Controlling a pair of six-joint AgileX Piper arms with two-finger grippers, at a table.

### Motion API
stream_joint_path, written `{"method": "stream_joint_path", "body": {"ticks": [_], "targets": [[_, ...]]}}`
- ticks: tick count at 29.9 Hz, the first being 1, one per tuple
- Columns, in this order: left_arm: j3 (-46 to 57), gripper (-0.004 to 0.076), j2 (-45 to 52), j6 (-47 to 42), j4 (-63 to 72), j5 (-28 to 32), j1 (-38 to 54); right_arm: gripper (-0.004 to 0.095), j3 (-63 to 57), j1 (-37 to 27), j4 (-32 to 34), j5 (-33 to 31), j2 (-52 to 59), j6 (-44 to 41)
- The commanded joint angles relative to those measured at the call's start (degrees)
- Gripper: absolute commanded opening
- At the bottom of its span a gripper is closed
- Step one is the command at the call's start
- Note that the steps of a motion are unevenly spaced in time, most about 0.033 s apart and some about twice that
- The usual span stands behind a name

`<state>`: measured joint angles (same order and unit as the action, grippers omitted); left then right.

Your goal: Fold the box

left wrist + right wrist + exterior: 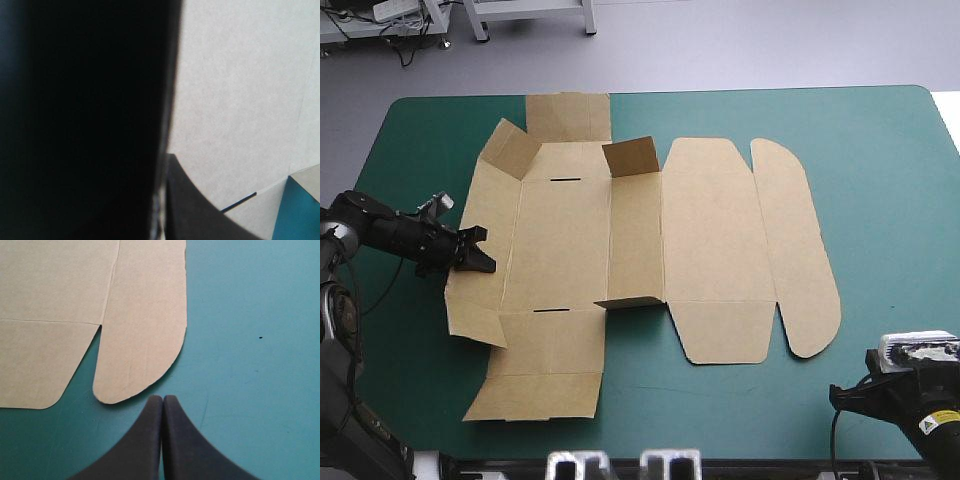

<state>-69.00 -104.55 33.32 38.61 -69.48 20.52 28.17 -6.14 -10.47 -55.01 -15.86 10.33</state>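
Most of the brown box [560, 240] lies flat and unfolded on the teal-green cover [880, 200], spread from the table's left part to well right of its middle, with the rounded lid flap [800, 250] lying rightmost. A corner flap [510, 150] at the far left is tilted up, and a small end flap [632, 158] on the narrow middle panel stands upright. Its twin at the near end [630, 302] looks raised only slightly. The left gripper [485, 255] reaches in from the table's left side to the box's left edge. In the left wrist view its fingers [200, 215] are all but closed on that edge of the board [240, 100], which shows as a thin pale line between them, with a dark slot [240, 201] in the sheet just ahead. The right gripper [840, 395] sits near the table's near right corner, apart from the box. In its own view the two black fingers of this gripper [162, 402] meet in one pointed arch, holding nothing, just short of the lid flap's rounded corner [140, 365] and over bare cover [250, 340].
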Motion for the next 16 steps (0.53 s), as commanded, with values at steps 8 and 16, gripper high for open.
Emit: {"method": "stream_joint_path", "body": {"ticks": [8, 16], "targets": [[-15.4, -0.0009, 2.4, 0.8, -16.5, -4.2, -14.0, -0.0018, 1.6, 0.1, -0.6, 3.4, -0.6, 0.3], [-31.9, -0.0009, 2.1, 1.6, -28.4, 2.2, -26.9, -0.0018, 1.6, 0.1, -0.6, 3.4, -0.6, 0.3]]}}
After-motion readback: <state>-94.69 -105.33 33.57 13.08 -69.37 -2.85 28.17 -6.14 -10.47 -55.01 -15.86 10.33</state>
